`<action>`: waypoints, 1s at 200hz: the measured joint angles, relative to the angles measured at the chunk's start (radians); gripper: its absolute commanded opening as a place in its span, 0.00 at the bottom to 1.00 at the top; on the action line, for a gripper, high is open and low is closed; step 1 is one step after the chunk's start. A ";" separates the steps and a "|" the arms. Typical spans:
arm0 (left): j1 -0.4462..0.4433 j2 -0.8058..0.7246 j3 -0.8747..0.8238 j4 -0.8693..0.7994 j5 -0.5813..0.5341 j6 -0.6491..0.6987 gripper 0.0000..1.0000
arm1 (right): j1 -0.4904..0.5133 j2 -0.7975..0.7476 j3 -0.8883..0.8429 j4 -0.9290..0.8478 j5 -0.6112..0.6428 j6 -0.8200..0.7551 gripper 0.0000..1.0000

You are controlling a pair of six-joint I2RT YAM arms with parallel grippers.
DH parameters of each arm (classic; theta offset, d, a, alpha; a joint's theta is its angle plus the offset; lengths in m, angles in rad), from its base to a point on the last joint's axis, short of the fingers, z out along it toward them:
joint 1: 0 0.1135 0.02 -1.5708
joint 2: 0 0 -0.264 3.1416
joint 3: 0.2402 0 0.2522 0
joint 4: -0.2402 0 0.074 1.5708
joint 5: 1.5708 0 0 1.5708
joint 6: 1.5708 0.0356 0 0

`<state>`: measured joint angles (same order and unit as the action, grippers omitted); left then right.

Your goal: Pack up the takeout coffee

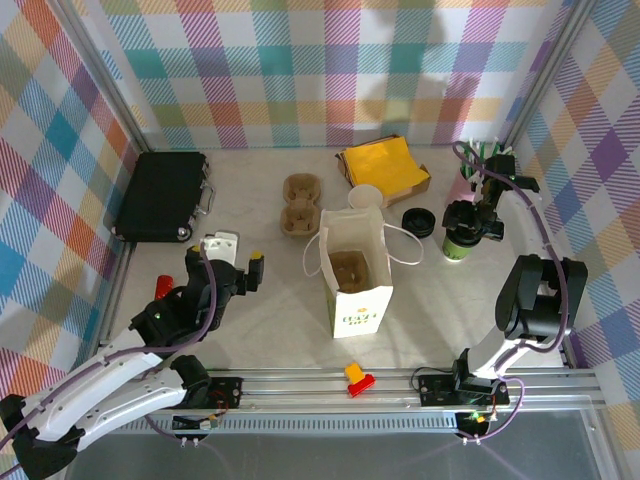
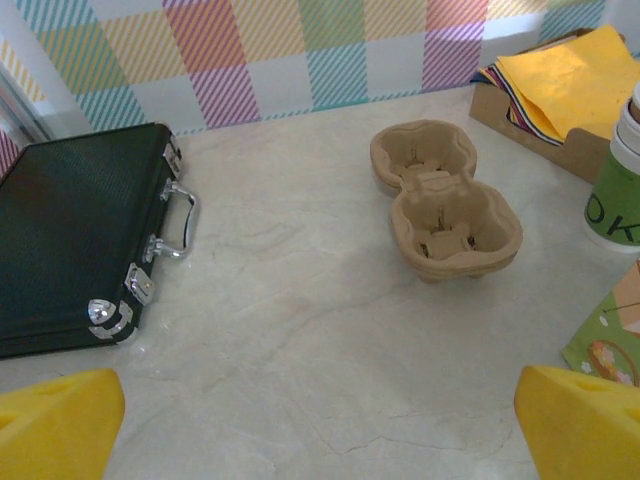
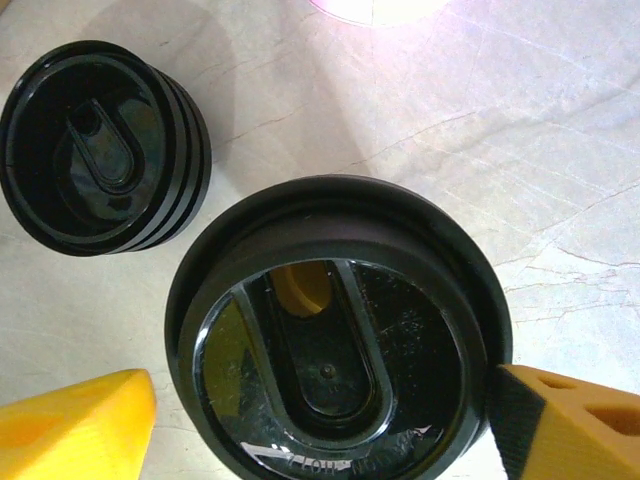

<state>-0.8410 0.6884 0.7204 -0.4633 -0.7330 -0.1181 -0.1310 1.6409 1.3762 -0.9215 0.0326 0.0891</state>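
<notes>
Right gripper point(image 3: 325, 400) hangs straight over the takeout coffee point(image 3: 330, 360), jaws apart and straddling its black lid. One yellow finger point(image 3: 560, 420) sits against the rim; the other sits just beside it, a sliver of bench point(image 3: 560, 130) showing between. Not clamped. The cup stands upright at the right of the bench, well right of the paper bag point(image 1: 355, 270), green lower half showing in the overhead view point(image 1: 458, 245). Left gripper point(image 2: 320, 430) is high at the near left, jaws spread wide, holding and touching nothing, bare bench between the tips. Count: one lidded coffee. One stack of spare black lids point(image 3: 100, 150) just beside it, apart from it; the ridges suggest three, not certain. One white bag with green print, standing open, something brown inside. One pulp carrier point(image 2: 445, 200) with two wells, both vacant. One stack of lidless cups point(image 2: 615, 190), number unclear. One box of yellow napkins point(image 1: 385, 165). One black case point(image 2: 70, 240), latched, far left. One pink cup of sticks point(image 1: 480, 160) in the far right corner.
</notes>
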 measured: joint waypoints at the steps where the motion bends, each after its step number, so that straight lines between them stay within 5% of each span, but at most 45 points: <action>1: 0.000 0.000 0.000 0.000 0.000 0.000 1.00 | 0.000 0.000 0.000 0.000 0.000 0.000 0.83; 200: 0.034 0.034 0.000 -0.001 0.039 -0.023 1.00 | 0.029 0.037 0.032 -0.061 0.092 0.000 0.82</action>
<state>-0.8070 0.7227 0.7204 -0.4644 -0.6937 -0.1413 -0.1017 1.6775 1.4086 -0.9821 0.1242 0.0887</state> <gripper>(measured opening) 0.996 0.824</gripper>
